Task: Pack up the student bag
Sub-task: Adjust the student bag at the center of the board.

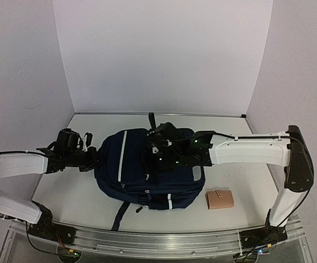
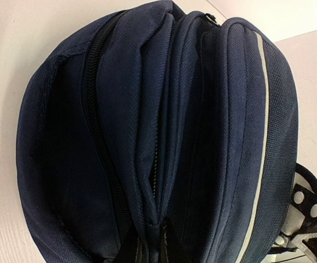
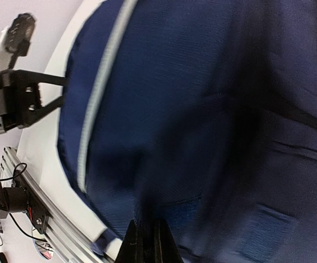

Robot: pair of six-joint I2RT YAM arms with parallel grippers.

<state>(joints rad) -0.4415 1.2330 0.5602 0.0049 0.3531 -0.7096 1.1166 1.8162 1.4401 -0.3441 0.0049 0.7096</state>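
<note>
1. The student bag (image 1: 147, 170) lies flat in the middle of the table (image 1: 59, 192), its rounded top facing the left edge. One dark strap (image 1: 120, 215) trails toward the near edge.
2. The left arm reaches in from the left edge, and the left gripper (image 2: 151, 247) sits right at the bag's top end.
3. In the left wrist view its two dark fingers (image 2: 138, 251) are drawn close together with a ridge of navy fabric pinched between them, right where the zip lines meet. That pincer is nipping the bag's cloth, with almost no gap showing.
4. A black zipper track (image 2: 101, 142) curves down the panel to the left of that ridge. A pale stripe (image 2: 263, 126) runs down the panel on the right.
5. The right arm comes across from the right edge and lies over the bag, with the right gripper (image 3: 145, 242) down on the bag's upper face toward the far edge.
6. The right wrist view is blurred. The fingertips (image 3: 132, 244) are pressed together, tips against the blue fabric.
7. Whether any cloth is caught between those tips cannot be told through the blur.
8. A small tan pouch (image 1: 220, 199) lies on the table just beside the bag's near-right corner, with neither gripper touching it.
</note>
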